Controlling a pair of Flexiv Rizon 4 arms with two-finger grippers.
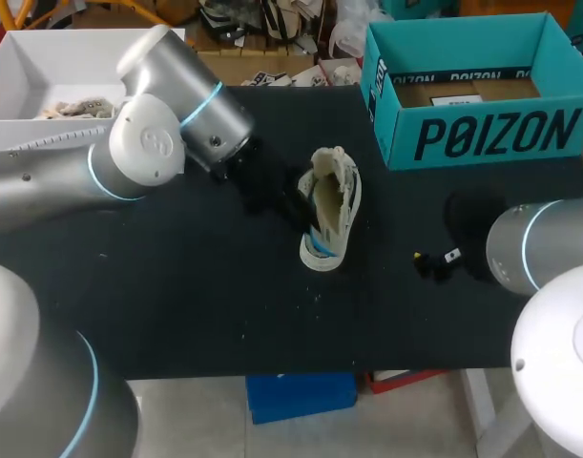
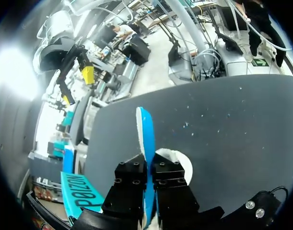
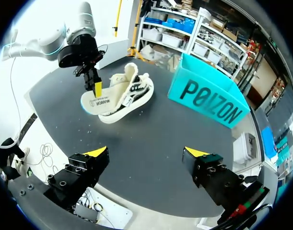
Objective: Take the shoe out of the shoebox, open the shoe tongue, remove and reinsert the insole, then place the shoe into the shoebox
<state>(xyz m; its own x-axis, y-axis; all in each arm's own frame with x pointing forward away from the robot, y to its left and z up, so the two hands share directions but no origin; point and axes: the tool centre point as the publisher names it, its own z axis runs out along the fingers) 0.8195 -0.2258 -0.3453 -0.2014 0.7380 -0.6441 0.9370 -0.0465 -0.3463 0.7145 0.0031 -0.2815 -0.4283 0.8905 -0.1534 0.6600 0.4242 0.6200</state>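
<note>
1. Shoe (image 1: 331,215) rests on the black table (image 1: 176,305), near the teal shoebox (image 1: 482,134) but outside it.
2. Left gripper (image 2: 148,167) pinches the blue-backed insole (image 2: 145,129) between its 2 fingers; such a thin edge grip could slip or twist during reinsertion.
3. Right gripper (image 3: 145,155) hangs released, well apart from the shoe, which is unheld and may slide when pushed.

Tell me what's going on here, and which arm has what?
The left gripper is shut on the insole, white on one face and blue on the other, and holds it on edge right at the shoe's opening. The shoe lies on the black table, outside the teal shoebox. The right gripper is open, holds nothing and hangs apart from the shoe.
</note>
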